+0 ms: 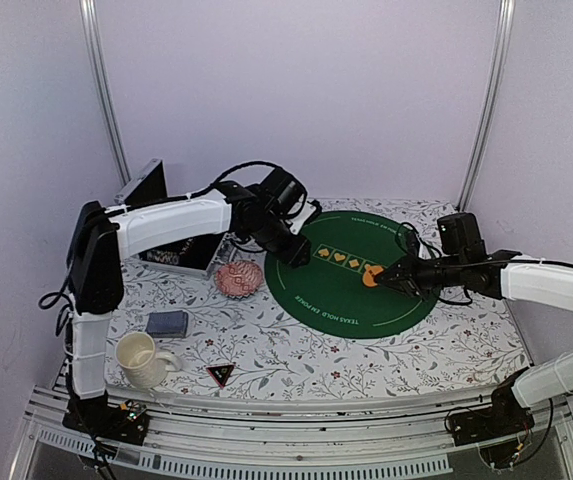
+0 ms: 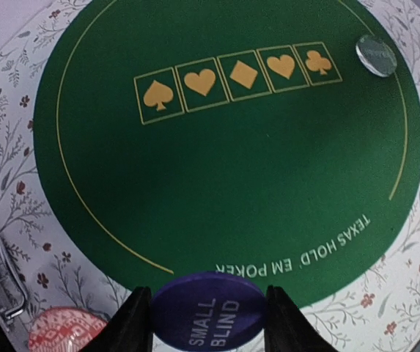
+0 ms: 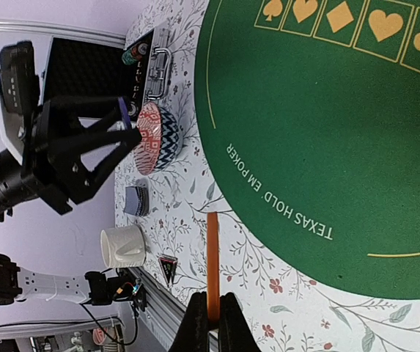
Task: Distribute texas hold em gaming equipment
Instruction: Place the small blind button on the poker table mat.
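My left gripper [image 2: 207,295] is shut on a blue round button [image 2: 208,319] marked SMALL BLIND, held flat above the near edge of the green poker mat [image 2: 224,169]. From above, that gripper [image 1: 297,256] hangs at the mat's left edge. My right gripper [image 3: 213,301] is shut on an orange round button [image 3: 212,249], seen edge-on; from above, the orange button [image 1: 370,277] sits over the mat's middle. A grey-blue deck of cards [image 1: 167,322] and a black triangular marker [image 1: 220,374] lie on the floral cloth at front left. Poker chips [image 3: 133,55] show in the open case.
A pink patterned dish [image 1: 239,278] sits just left of the mat [image 1: 361,300], and a cream mug [image 1: 142,358] stands at front left. An open black case [image 1: 161,225] is at back left. A clear round disc [image 2: 376,55] lies at the mat's rim by the club symbol.
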Controlling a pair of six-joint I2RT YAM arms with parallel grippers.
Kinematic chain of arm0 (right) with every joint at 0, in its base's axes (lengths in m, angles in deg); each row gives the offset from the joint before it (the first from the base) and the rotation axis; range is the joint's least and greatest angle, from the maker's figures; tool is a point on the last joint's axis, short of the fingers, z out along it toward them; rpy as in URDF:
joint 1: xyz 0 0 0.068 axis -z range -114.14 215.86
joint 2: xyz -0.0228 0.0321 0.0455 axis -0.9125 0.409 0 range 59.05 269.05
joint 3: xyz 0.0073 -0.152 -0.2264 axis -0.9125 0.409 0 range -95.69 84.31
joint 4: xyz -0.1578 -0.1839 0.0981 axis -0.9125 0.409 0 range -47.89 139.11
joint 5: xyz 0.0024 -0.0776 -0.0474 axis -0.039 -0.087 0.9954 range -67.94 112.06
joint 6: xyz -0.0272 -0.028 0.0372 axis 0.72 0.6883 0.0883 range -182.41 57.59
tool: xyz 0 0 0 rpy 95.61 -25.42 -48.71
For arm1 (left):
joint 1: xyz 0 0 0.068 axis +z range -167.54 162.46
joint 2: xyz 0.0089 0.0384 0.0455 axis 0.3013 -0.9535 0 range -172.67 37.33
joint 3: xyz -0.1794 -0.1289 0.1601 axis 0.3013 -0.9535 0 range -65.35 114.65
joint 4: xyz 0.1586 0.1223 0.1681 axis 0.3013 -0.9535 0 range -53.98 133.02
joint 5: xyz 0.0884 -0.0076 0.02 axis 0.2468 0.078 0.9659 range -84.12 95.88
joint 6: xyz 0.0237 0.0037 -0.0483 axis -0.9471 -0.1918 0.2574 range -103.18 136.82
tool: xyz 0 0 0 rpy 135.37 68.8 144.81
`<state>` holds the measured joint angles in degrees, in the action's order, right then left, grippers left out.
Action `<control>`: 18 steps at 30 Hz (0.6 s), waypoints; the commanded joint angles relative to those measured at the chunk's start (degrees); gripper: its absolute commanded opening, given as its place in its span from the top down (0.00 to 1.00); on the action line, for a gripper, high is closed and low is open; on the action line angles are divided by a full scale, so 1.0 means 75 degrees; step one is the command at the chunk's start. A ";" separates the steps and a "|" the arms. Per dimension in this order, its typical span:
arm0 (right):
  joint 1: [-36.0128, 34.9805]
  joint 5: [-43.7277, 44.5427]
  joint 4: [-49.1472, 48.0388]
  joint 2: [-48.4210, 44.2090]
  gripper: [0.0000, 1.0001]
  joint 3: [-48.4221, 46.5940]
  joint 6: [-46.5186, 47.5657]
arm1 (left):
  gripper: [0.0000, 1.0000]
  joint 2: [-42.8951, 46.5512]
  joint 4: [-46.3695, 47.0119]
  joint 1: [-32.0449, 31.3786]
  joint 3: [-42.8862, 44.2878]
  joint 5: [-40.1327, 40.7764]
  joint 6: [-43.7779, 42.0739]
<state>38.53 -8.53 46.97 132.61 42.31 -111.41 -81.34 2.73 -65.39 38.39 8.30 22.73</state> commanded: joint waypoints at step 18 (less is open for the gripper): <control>0.0667 -0.0190 0.1026 0.0365 0.98 -0.0746 0.0878 | 0.60 -0.3719 -0.0824 0.1062 0.3522 0.0020 -0.0624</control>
<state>43.16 -9.54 53.81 134.21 38.60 -105.96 -108.01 -2.45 -58.05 65.74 9.87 18.77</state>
